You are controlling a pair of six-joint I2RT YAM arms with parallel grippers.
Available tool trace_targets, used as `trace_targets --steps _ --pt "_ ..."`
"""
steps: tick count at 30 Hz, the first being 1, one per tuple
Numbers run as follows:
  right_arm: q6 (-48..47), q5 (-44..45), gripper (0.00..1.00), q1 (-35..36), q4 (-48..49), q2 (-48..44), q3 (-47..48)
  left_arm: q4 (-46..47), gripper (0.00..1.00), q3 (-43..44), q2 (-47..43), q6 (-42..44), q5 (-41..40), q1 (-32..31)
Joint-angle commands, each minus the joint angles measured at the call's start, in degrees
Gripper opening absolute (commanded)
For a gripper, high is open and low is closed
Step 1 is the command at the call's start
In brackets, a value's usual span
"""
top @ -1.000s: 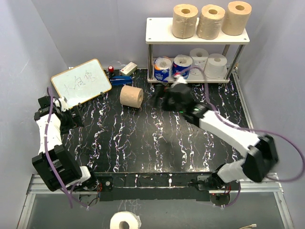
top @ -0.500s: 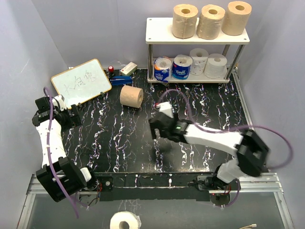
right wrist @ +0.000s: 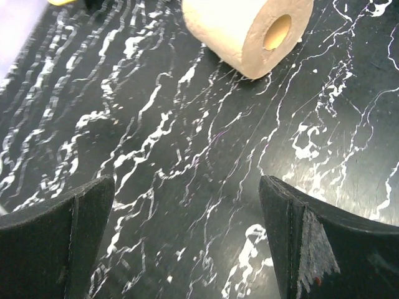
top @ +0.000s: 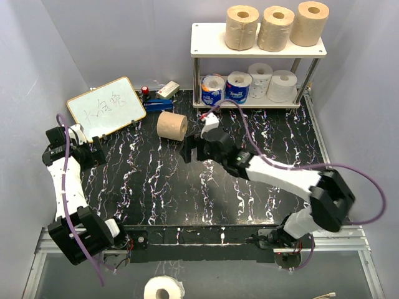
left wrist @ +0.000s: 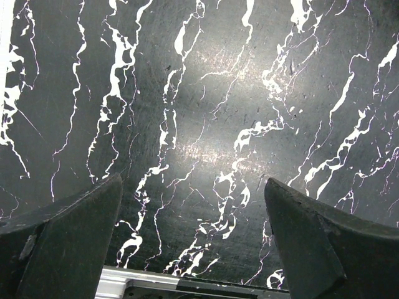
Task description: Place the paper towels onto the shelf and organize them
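Last tan roll (top: 171, 126) is lying on its side on the table (top: 156, 199), w/ the right gripper (top: 189, 148) hovering just beside it, jaws spread wide & holding nothing.

Roll's long axis is running approx. across the table, its core hole facing the right side; in the wrist view it is sitting ahead of the fingers, a bit right of centre. Right arm is the nearer one by far. Left gripper (top: 93, 151) is waiting, also open & empty, well apart by the writing board (top: 106, 107). Shelf is already carrying three tan rolls on top, four small ones below; free space is showing at the top board's left end.
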Motion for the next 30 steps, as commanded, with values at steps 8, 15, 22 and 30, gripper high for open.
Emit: trace_targets --steps 8,15,22,30 --pt "-10.5 1.0 0.98 -2.0 4.8 24.6 18.9 0.2 0.96 -0.5 0.8 -0.3 -1.6 0.4" --pt "-9.1 -5.7 0.98 -5.8 13.8 31.9 21.9 -0.6 0.95 -0.2 4.6 0.0 -0.3 1.0" --pt "-6.6 -9.8 0.98 -9.2 15.6 37.8 27.3 -1.3 0.94 0.2 6.3 0.2 0.2 0.9" --pt "-5.0 -12.3 0.98 -9.9 15.1 41.7 32.8 -2.3 0.97 0.9 7.7 1.1 2.7 1.0"
